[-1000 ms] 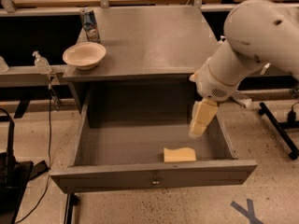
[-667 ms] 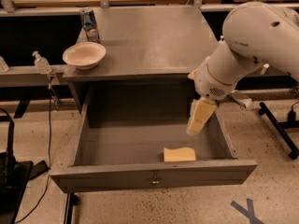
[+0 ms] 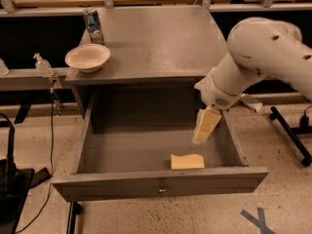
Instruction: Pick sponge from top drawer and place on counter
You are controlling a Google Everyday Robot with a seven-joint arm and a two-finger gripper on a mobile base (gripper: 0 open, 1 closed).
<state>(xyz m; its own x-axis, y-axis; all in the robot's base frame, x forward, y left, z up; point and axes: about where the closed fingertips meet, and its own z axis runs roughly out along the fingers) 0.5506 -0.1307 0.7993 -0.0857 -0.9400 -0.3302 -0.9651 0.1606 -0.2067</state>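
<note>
The pale yellow sponge [image 3: 187, 161] lies flat on the floor of the open top drawer [image 3: 161, 183], near its front right. My gripper [image 3: 201, 136] hangs on the white arm inside the drawer's right side, pointing down, just above and to the right of the sponge and apart from it. The grey counter [image 3: 161, 38] is the cabinet top behind the drawer.
A cream bowl [image 3: 87, 57] sits at the counter's left front edge and a can [image 3: 93, 26] stands behind it. A clear bottle [image 3: 43, 65] stands on the bench to the left. Wooden benches run along the back. Cables and a dark base lie on the floor at left.
My gripper has shifted slightly left and toward the front of the drawer, closer to the sponge. The sponge has not moved.
</note>
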